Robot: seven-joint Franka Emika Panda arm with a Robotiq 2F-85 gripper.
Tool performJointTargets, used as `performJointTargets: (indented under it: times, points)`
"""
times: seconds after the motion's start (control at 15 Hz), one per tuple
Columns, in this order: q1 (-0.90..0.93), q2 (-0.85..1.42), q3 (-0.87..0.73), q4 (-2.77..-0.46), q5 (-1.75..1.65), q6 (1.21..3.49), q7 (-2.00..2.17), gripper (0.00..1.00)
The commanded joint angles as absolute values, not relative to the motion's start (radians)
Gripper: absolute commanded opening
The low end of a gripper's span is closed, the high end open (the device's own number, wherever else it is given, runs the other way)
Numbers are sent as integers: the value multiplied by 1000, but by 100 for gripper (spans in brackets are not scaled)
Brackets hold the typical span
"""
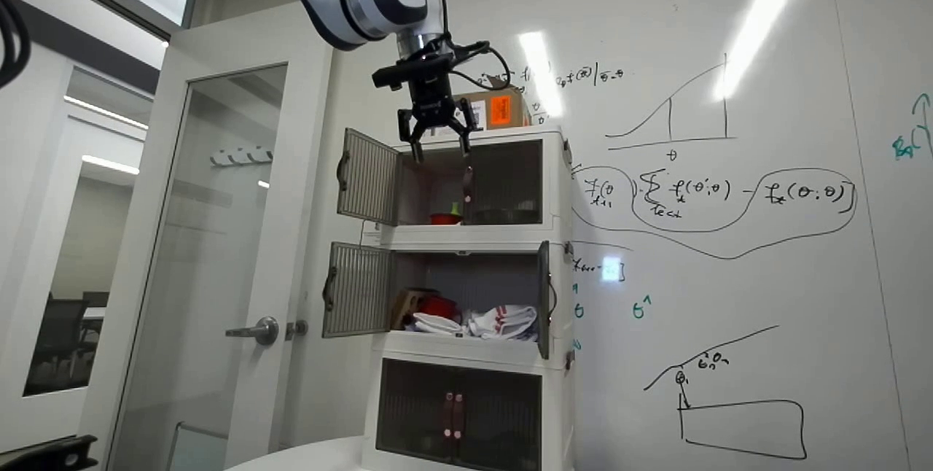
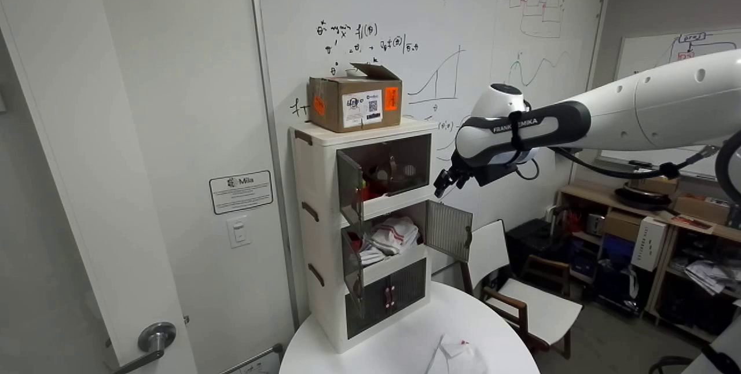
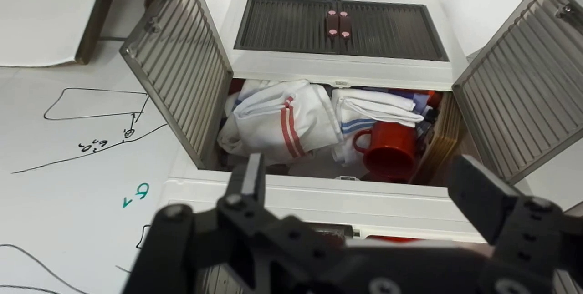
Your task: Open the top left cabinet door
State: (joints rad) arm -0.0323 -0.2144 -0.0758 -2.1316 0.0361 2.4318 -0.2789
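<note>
The top left cabinet door (image 1: pixel 369 178) stands swung open to the left on the highest tier of the white cabinet (image 1: pixel 466 236). It also shows open in an exterior view (image 2: pixel 350 180), with the inside of the tier visible behind it. The top right door (image 1: pixel 506 183) is shut. My gripper (image 1: pixel 441 152) is open and empty, in front of the top tier and apart from the open door. It also shows in an exterior view (image 2: pixel 444 182) and in the wrist view (image 3: pixel 362 171). In the wrist view the gripper hides most of the top tier.
Both middle-tier doors stand open, the left (image 1: pixel 357 289) and the right (image 2: pixel 450 229). White towels (image 3: pixel 287 121) and a red mug (image 3: pixel 389 148) lie inside. The lowest doors (image 3: pixel 337 25) are shut. A cardboard box (image 2: pixel 354 102) sits on top. A round white table (image 2: pixel 405 356) bears the cabinet.
</note>
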Motion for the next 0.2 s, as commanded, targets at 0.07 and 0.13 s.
performJointTargets:
  times: [0.07, 0.13]
  points:
    - [-28, -213, -80, -2129, 33, 2429, -276, 100]
    - [-28, -213, -80, -2128, 33, 2429, -276, 100]
